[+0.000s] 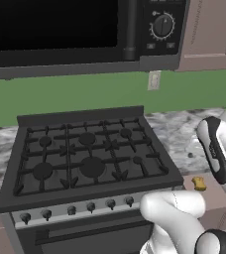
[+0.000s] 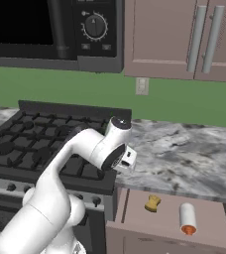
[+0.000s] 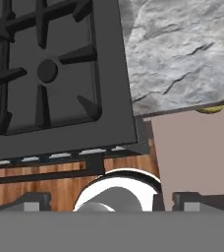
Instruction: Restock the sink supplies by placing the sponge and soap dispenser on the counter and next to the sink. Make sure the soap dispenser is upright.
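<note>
Your gripper [image 3: 109, 199] hangs spread wide and empty over the gas stove's [image 1: 85, 158] front right corner, while just right of that stove the sponge [image 2: 153, 203] and the soap dispenser [image 2: 188, 219], lying on its side, rest in the open drawer [image 2: 135, 218] below the counter [image 2: 184, 154].

The marbled grey-and-white surface [image 2: 184, 154] runs to the right of the black gas stove [image 1: 85, 158], touching its side, and a strip of it also shows at the stove's left. The stretch in view carries nothing. Below its front edge an open drawer [image 2: 169, 221] juts out, with a flat brown bottom. On that bottom lies the sponge [image 2: 153, 203], and to its right, apart from it, the soap dispenser [image 2: 187, 218] lies on its side, orange pump toward the front.
</note>
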